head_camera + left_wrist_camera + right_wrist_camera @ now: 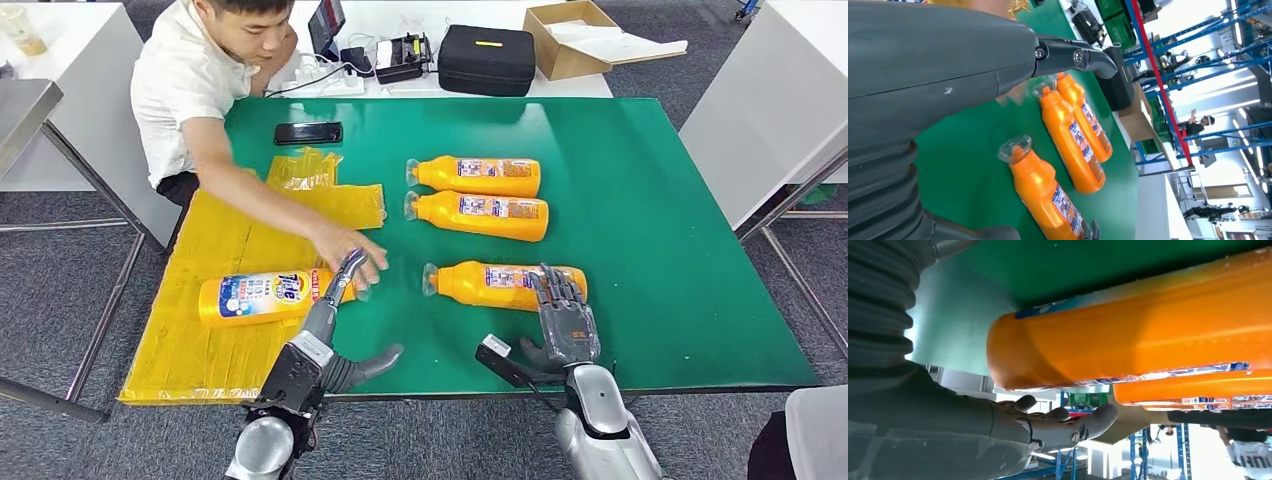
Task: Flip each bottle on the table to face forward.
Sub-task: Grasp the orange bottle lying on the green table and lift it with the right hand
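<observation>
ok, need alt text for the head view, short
Four orange bottles lie on their sides on a green table: three in a group at centre, and a fourth bottle on a yellow mat at left. A person's hand reaches toward that bottle's cap end beside the robot's left hand, while the right hand rests over the nearest grouped bottle.

The person's hand and the left hand partly hide the near-left bottle's cap — label print readable.

A person leans over the green table beside a phone, a yellow mat and a black case.
</observation>
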Robot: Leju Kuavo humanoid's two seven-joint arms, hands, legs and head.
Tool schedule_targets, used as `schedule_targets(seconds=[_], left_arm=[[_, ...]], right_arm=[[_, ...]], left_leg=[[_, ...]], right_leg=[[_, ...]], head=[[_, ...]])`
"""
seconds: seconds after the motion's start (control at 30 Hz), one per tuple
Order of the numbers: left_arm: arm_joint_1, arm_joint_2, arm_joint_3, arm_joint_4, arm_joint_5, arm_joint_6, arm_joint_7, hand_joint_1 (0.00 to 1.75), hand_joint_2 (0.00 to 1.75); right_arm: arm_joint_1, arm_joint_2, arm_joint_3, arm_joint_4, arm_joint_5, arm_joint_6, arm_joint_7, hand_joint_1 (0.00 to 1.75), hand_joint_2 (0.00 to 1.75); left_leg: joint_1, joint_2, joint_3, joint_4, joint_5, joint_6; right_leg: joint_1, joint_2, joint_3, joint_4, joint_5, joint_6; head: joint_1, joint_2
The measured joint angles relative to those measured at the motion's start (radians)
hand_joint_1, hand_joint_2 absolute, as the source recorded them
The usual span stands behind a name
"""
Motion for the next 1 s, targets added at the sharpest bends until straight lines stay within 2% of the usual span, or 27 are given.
schedule_targets(seconds=[0.3, 0.47, 1.0], left_arm=[[0.006, 0.0, 0.002, -0.008, -0.007, -0.003, 0.002, 0.0, 1.75], [0.006, 0.0, 0.001, -0.008, -0.005, -0.01, 0.002, 0.0, 1.75], [0.003, 0.0, -0.008, -0.005, 0.001, -0.018, -0.002, 0.0, 1.75]], right_arm=[[-0.005, -0.025, -0.003, 0.001, 0.033, 0.024, 0.025, 0.0, 1.75], [-0.041, -0.037, -0.029, 0.046, 0.019, -0.006, 0.02, 0.0, 1.75], [-0.137, -0.036, -0.073, 0.181, 0.001, -0.037, 0.003, 0.0, 1.75]], left_leg=[[0.0, 0.0, 0.0, 0.0, 0.0, 0.0], [0.0, 0.0, 0.001, 0.0, 0.001, 0.001], [0.0, 0.0, 0.001, 0.0, 0.001, 0.001]], right_leg=[[0.0, 0.0, 0.001, 0.0, 0.0, 0.0], [0.0, 0.0, 0.001, 0.0, 0.001, 0.001], [0.0, 0.0, 0.001, 0.0, 0.001, 0.001]], head=[[0.0, 0.0], [0.0, 0.0], [0.0, 0.0]])
